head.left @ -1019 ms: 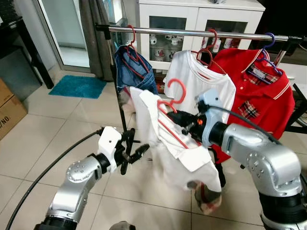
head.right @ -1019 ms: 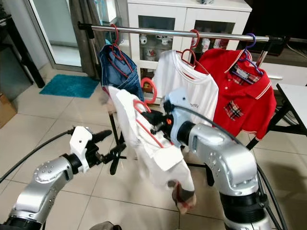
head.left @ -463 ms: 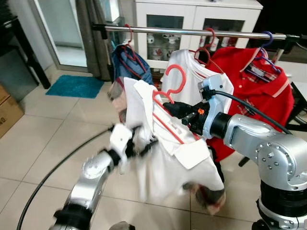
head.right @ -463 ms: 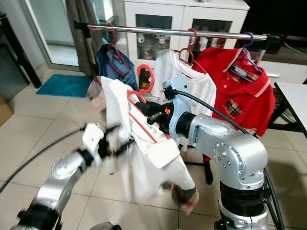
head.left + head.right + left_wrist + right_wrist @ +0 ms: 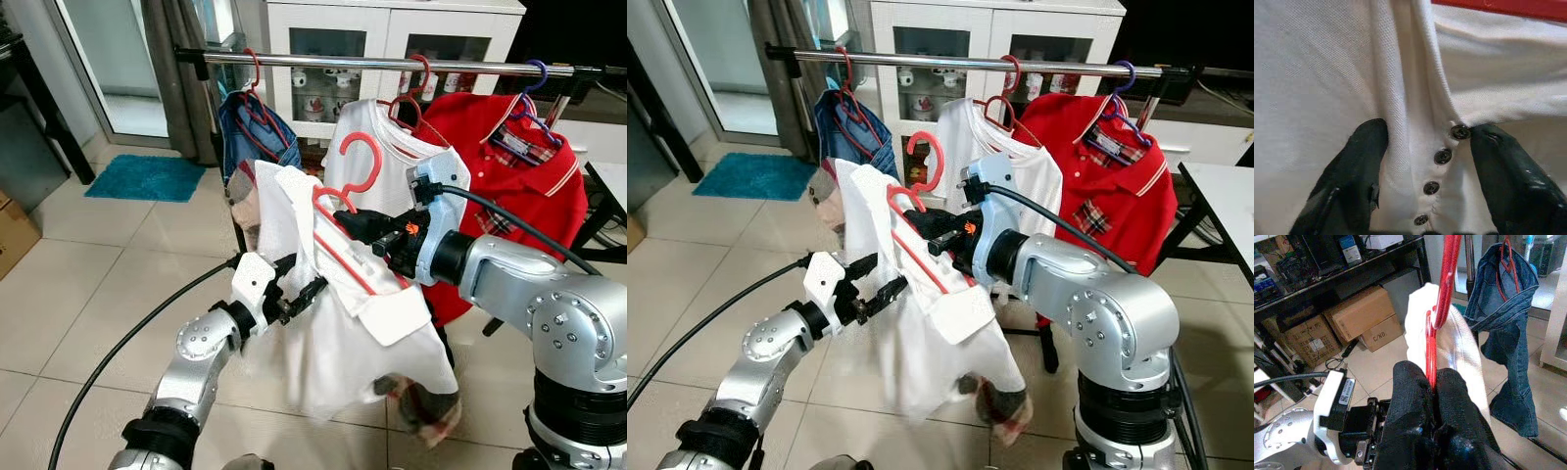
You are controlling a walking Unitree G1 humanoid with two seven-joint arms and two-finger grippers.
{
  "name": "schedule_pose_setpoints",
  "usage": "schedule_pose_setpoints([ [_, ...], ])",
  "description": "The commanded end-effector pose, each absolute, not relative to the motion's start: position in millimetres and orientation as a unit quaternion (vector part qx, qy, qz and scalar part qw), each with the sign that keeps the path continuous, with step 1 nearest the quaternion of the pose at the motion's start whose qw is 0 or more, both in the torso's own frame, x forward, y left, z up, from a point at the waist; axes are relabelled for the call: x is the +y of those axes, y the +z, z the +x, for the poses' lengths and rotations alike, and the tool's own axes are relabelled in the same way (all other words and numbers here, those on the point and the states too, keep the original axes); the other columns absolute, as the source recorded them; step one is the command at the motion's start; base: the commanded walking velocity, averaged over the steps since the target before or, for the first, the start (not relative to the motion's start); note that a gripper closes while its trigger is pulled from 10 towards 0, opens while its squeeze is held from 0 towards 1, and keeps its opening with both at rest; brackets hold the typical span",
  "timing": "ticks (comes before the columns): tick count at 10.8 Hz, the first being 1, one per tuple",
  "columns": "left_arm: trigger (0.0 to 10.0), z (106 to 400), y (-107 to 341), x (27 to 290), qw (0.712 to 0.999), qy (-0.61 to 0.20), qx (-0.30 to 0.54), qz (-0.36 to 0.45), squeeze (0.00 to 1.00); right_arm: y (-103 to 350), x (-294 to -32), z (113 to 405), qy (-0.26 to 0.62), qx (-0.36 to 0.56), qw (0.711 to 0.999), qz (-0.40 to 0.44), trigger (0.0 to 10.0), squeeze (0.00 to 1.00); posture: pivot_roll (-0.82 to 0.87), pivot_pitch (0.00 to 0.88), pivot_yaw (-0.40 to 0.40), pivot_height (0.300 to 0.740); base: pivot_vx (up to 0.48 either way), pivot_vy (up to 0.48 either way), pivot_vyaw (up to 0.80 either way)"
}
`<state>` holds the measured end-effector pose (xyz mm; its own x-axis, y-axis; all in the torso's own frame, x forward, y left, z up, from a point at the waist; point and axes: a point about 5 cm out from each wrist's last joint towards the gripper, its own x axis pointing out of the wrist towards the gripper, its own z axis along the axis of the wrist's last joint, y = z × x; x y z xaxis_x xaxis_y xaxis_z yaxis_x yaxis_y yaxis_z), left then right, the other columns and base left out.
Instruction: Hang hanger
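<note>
Your red hanger [image 5: 345, 211] was up in front of the rail [image 5: 392, 64], below it and not yet hooked on, its hook [image 5: 364, 162] standing free beside the white T-shirt [image 5: 392, 157] already hung there. A white polo [image 5: 333, 323] was draped on the hanger, with a plaid cuff [image 5: 426, 411] dangling at its bottom.

Your right pincer [image 5: 1431, 382] was pressed together on the hanger, pinching the red wire just below the hook; the hanger rose straight out from between the two fingertips. In the head views that pincer [image 5: 358, 225] sat at the polo's collar, with the hanger's sloped arm running down and to the robot's right under the fabric.

Your left pincer [image 5: 1427, 142] was spread, one finger [image 5: 1359, 161] on each side of the polo's button placket [image 5: 1442, 156], touching the cloth but not clamped on it. In the head views it [image 5: 299, 294] reached the polo's front from the robot's left, lower than the right pincer.

On the rail hung jeans [image 5: 250, 132] on a red hanger, the T-shirt, and a red polo [image 5: 529, 166]. A white cabinet [image 5: 392, 29] stood behind, a blue mat [image 5: 147, 176] lay on the tiled floor [image 5: 88, 274].
</note>
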<state>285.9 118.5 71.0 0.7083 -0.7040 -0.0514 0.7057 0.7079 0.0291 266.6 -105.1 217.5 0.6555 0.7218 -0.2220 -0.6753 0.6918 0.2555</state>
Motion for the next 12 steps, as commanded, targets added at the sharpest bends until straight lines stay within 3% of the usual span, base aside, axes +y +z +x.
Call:
schedule_pose_setpoints([
  [1,0.0,288,73,120,0.925,-0.38,0.013,0.021,0.0,229,-103,265,0.394,0.131,0.907,0.071,0.0,0.0,-0.14,0.007,0.041,0.74,0.0,0.0,0.0],
  [12,0.0,294,54,118,0.924,-0.375,0.063,0.04,0.0,234,-103,262,0.404,0.125,0.903,0.075,0.0,0.0,-0.15,0.0,0.04,0.74,0.0,0.0,0.0],
])
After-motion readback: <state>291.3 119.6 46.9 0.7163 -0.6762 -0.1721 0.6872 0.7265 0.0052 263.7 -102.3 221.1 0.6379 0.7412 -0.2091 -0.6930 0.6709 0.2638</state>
